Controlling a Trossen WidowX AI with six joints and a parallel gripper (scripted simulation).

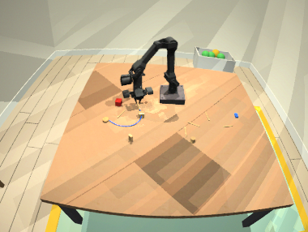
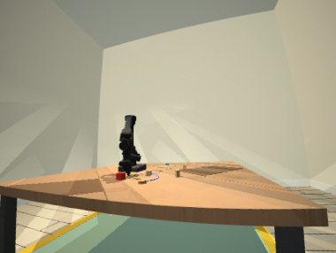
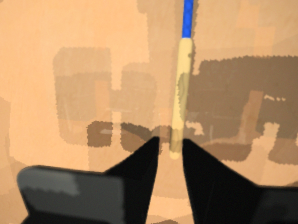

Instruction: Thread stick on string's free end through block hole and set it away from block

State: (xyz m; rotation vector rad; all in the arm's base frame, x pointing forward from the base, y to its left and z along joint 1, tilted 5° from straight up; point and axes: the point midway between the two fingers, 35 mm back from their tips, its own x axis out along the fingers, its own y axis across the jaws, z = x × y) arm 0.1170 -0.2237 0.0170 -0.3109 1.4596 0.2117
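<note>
The pale stick (image 3: 180,95) meets the blue string (image 1: 126,126) (image 2: 156,178) (image 3: 188,19).

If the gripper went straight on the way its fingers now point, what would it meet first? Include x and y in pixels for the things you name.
Probably the table (image 1: 170,162) (image 2: 177,195) (image 3: 40,30); the stick's (image 3: 181,85) end lies about between the fingertips, though its height is hard to judge.
</note>
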